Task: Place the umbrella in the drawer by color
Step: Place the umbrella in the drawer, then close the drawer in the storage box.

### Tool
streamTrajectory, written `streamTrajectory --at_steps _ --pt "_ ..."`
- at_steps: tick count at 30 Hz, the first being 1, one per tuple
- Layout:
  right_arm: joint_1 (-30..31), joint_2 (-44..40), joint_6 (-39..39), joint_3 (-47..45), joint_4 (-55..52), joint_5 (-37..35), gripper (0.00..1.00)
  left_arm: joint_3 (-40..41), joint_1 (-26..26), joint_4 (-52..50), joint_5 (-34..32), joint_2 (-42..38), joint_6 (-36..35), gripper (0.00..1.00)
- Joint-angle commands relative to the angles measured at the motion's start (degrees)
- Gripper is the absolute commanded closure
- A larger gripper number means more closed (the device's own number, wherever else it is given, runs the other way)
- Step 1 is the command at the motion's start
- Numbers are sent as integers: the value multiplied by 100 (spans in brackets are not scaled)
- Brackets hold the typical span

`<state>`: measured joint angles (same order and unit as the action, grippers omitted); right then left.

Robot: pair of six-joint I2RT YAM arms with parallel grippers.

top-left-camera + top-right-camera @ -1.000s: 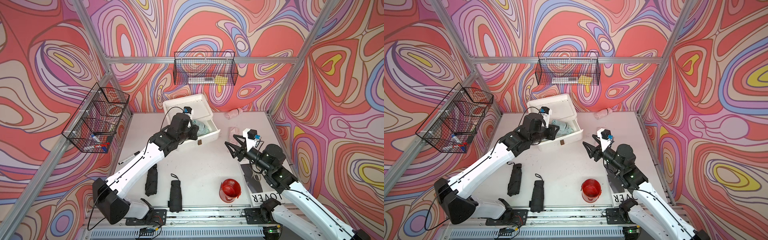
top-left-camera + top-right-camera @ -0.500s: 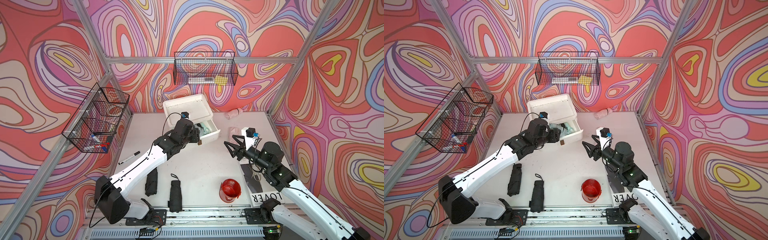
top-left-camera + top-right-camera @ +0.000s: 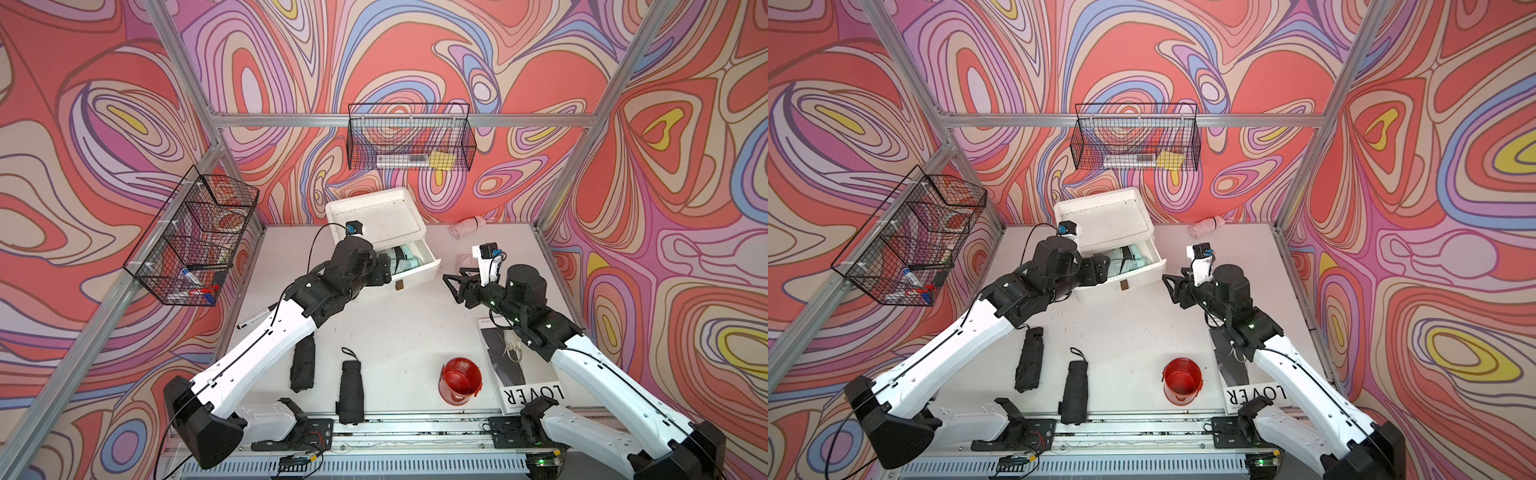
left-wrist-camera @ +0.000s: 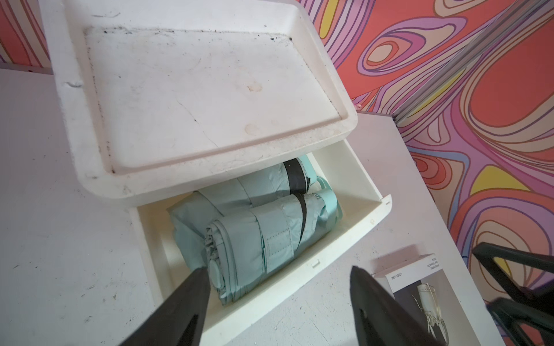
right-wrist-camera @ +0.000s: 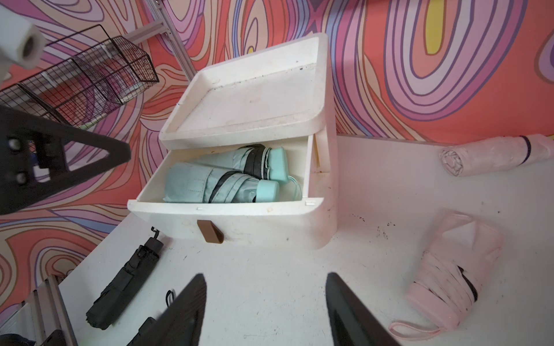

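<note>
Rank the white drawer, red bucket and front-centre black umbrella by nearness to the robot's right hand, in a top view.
1. The white drawer, just beside the right hand.
2. The red bucket, toward the front edge.
3. The black umbrella, front centre, farthest.

The magazine (image 3: pixel 510 365) cover reads "LOVER", seen upside down.

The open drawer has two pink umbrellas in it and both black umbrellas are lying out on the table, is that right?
Not quite: the open drawer holds two mint green umbrellas, not pink ones, as the right wrist view shows. Both black umbrellas do lie out on the table.
</note>
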<state>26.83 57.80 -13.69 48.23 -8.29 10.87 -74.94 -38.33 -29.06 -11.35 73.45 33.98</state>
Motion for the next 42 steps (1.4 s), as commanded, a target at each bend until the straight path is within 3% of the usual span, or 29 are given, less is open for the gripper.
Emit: streamTrajectory --at_steps 1,9,16,19,24,31,38,42 --pt "28 55 -167 5 -123 -89 35 234 -8 408 481 285 127 34" --pt "30 126 -227 -124 -88 -64 36 -33 124 622 464 1198 0 36" --pt "114 459 -323 -243 202 198 38 -803 220 612 675 1070 -494 33" --pt "322 705 -316 -191 308 144 38 -1276 302 308 319 912 -722 26" --pt "706 979 -432 -188 716 -111 38 -1810 904 -168 34 839 -899 1" --pt "1123 1233 -546 -89 986 -452 39 -2327 2188 -700 53 1531 -1018 1" --pt "1516 1359 -530 -24 968 -803 39 -3192 2356 -765 -233 2779 -1679 11" --pt "1638 1666 -794 -52 1282 -1032 41 -3977 2356 -1446 -726 3472 -1687 20"
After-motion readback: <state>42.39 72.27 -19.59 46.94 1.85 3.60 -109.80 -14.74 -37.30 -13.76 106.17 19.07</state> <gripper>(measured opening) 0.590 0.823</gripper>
